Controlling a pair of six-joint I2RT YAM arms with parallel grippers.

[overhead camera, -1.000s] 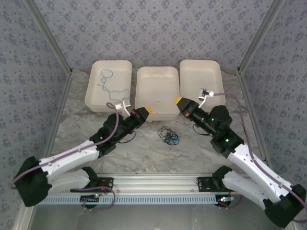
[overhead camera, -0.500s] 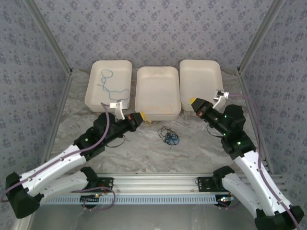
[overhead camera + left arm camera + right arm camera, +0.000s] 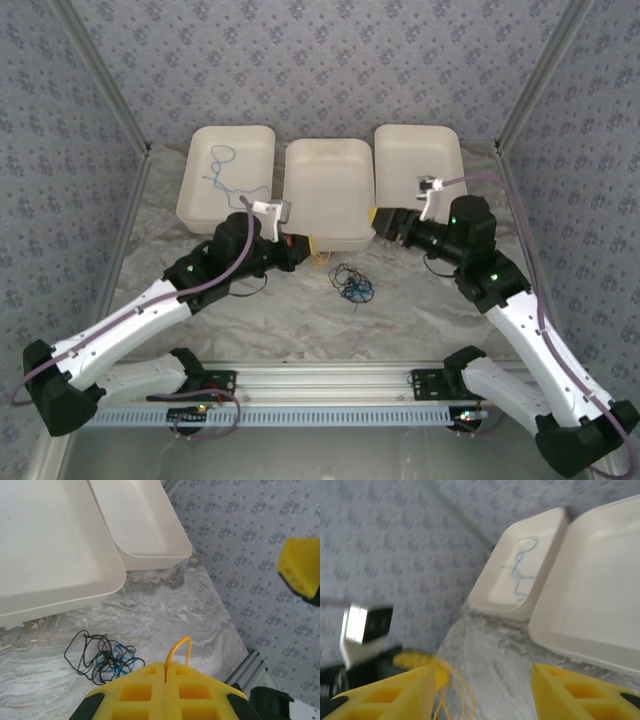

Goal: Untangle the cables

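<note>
Robot arms at work on a marbled table (image 3: 290,315): the left claw (image 3: 165,668) is clenched on a yellow cable (image 3: 176,643), which loops out from between its closed fingers just in front of the middle tray (image 3: 325,239). The right claw (image 3: 482,673) stands released, fingers apart with nothing between them, near the gap between the middle and right trays. A tangle of black and blue cables (image 3: 352,284) lies on the table between the arms. A separate blue cable (image 3: 222,170) rests in the left tray (image 3: 193,214).

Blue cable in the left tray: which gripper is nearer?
Left. The left gripper is at the middle tray's near-left corner, on the blue cable's side; the right gripper at its near-right corner.
</note>
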